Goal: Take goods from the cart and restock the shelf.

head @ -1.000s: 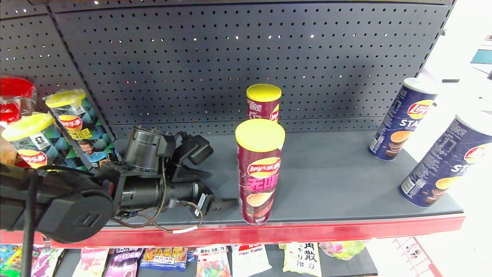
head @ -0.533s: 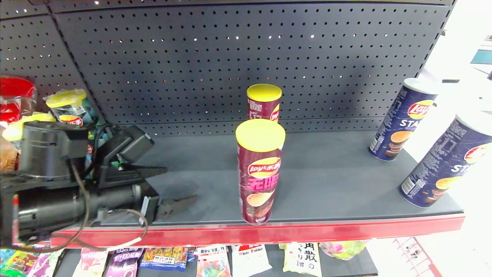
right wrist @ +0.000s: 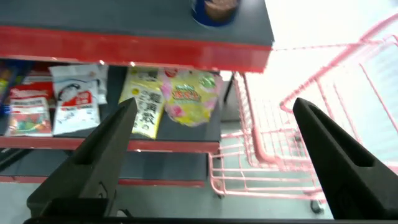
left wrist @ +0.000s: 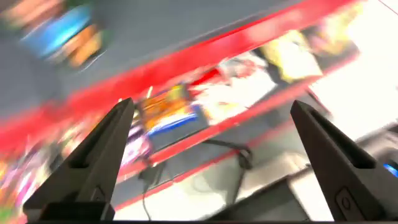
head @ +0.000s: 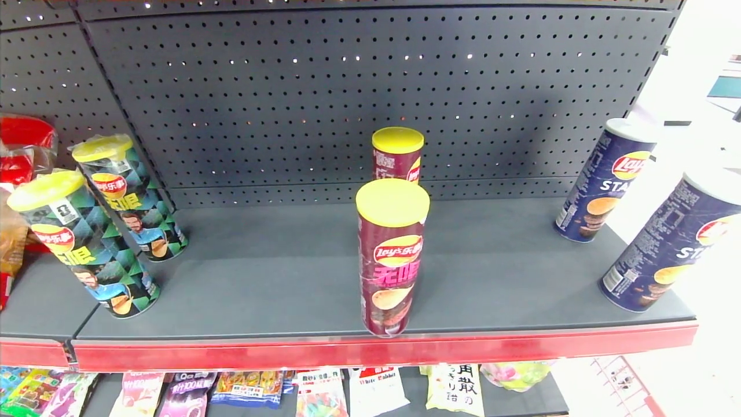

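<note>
While your left gripper (left wrist: 208,155) and right gripper (right wrist: 214,155) hang spread and empty, the maroon chip can (head: 391,255) stands at the shelf (head: 521,344) edge, half hiding a second can (head: 397,152). The pink cart (right wrist: 341,67) is cut off.

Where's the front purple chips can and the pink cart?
Front maroon cardboard chips can with yellow lid (head: 389,272): head view, on its label.
Pink wire shopping cart (right wrist: 267,155): right wrist view, on its side mesh.

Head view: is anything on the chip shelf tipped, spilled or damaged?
Nothing stands out. The maroon cans, teal cans and blue cans all stand on their bases, lids on; nothing is spilled on the shelf.
</note>
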Tool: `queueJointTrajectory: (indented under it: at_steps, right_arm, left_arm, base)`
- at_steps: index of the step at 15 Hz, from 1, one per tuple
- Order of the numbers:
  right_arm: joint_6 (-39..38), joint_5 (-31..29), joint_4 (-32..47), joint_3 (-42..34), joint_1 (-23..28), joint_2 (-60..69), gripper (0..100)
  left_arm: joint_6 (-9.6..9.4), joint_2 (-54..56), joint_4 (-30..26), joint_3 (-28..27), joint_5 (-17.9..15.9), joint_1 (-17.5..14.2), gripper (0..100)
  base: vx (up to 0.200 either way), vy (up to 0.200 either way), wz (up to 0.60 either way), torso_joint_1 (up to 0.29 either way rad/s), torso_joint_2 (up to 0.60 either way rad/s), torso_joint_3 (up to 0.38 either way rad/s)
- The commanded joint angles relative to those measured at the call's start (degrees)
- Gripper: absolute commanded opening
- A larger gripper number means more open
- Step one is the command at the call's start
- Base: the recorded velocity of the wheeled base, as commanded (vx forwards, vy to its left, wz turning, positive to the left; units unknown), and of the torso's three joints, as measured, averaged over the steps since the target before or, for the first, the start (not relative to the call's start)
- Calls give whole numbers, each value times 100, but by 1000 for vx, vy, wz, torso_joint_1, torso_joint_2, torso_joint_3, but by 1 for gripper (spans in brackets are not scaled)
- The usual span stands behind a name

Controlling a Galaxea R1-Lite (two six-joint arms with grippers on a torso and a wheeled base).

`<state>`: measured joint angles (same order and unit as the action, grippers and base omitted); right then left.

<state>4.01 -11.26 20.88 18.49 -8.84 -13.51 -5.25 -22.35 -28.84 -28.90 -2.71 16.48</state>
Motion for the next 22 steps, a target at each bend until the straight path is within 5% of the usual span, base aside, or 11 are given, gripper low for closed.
queueJointTrajectory:
  at_steps: [1, 2, 4, 7, 9, 10, 11, 14, 16, 19, 22]
  right_arm:
    - [12, 10, 153, -48, 313, 419, 100]
    - [21, 10, 206, -171, 471, 577, 100]
    - [30, 19, 206, -276, 664, 727, 100]
    - [74, 37, 214, -487, 708, 894, 100]
    - [214, 107, 206, -566, 690, 999, 100]
    - [223, 230, 206, -575, 690, 1008, 100]
    - [223, 458, 206, -584, 761, 1087, 100]
    - [249, 933, 188, -619, 857, 1342, 100]
    - [241, 1162, -119, -759, 857, 1351, 100]
    - [214, 977, -2018, -1656, 893, 1333, 100]
    - [267, 836, -2079, -1682, 875, 1351, 100]
  left_arm:
    - [736, 1628, -1334, -195, 1290, -189, 100]
    - [965, 1619, -1220, -107, 1431, -268, 100]
    - [1062, 1663, -1185, 236, 1448, -760, 100]
    - [1193, 1681, -965, 544, 1536, -831, 100]
    - [1483, 1452, -719, 869, 1651, -1631, 100]
    - [1466, 1452, -675, 1018, 1484, -2149, 100]
    - [1448, 1690, -508, 1141, 1097, -2184, 100]
    - [1281, 1725, 1645, 1932, 350, -2176, 100]
    - [754, 1716, 3174, 2890, -406, -2167, 100]
    - [719, 1716, 3069, 2846, -380, -2167, 100]
    - [578, 1725, 3086, 2855, -309, -2167, 100]
  base:
    - [0, 0, 0, 0, 0, 0]
    - [0, 0, 0, 0, 0, 0]
    - [0, 0, 0, 0, 0, 0]
    - [0, 0, 0, 0, 0, 0]
    - [0, 0, 0, 0, 0, 0]
    - [0, 0, 0, 0, 0, 0]
    - [0, 0, 0, 0, 0, 0]
    - [0, 0, 0, 0, 0, 0]
    - [0, 0, 0, 0, 0, 0]
    - [0, 0, 0, 0, 0, 0]
    - [0, 0, 0, 0, 0, 0]
